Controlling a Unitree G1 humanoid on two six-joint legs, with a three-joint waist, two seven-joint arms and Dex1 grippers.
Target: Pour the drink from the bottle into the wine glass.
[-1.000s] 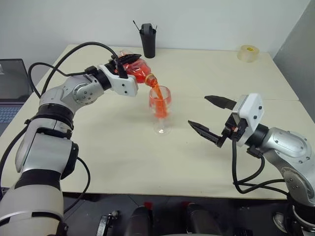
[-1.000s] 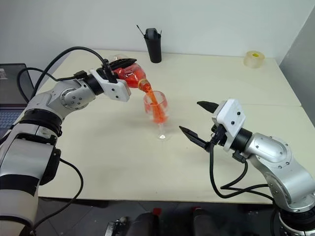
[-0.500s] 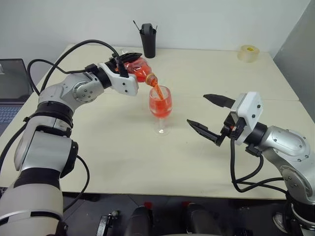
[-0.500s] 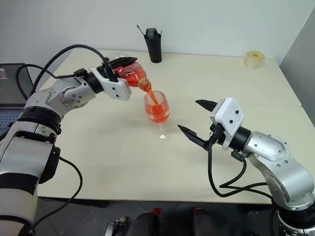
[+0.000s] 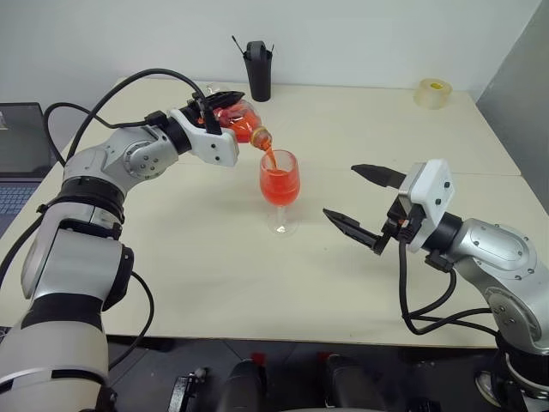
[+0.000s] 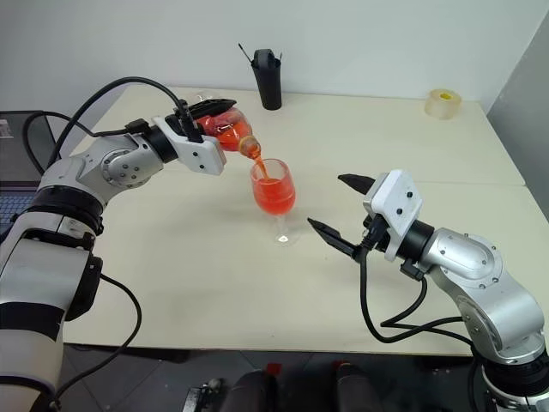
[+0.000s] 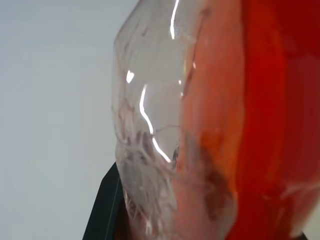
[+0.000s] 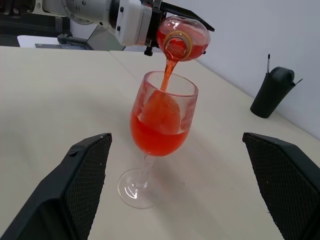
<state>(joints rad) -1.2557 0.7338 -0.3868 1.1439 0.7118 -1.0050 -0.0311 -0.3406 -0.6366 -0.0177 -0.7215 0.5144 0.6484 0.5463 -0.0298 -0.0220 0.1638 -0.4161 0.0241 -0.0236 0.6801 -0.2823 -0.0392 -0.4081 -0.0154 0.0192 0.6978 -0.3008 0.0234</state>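
My left gripper point(image 5: 228, 109) is shut on the clear bottle point(image 5: 240, 122), which is tipped mouth-down over the wine glass point(image 5: 280, 190). A thin stream of the red drink point(image 5: 268, 157) runs from the bottle's mouth into the bowl, which is about half full. The glass stands upright near the middle of the table point(image 5: 214, 275). In the left wrist view the bottle point(image 7: 160, 125) shows close up with red drink point(image 7: 265, 115) inside. My right gripper point(image 5: 340, 190) stands open to the right of the glass, apart from it, its fingers point(image 8: 75, 195) flanking the glass in the right wrist view.
A tall black cup point(image 5: 257, 70) stands at the table's far edge behind the bottle. A roll of tape point(image 5: 432, 92) lies at the far right corner. A laptop point(image 5: 17, 150) sits beyond the table's left edge.
The drink in the glass has risen and settled, and the stream from the bottle has thinned. Both arms have kept their places.
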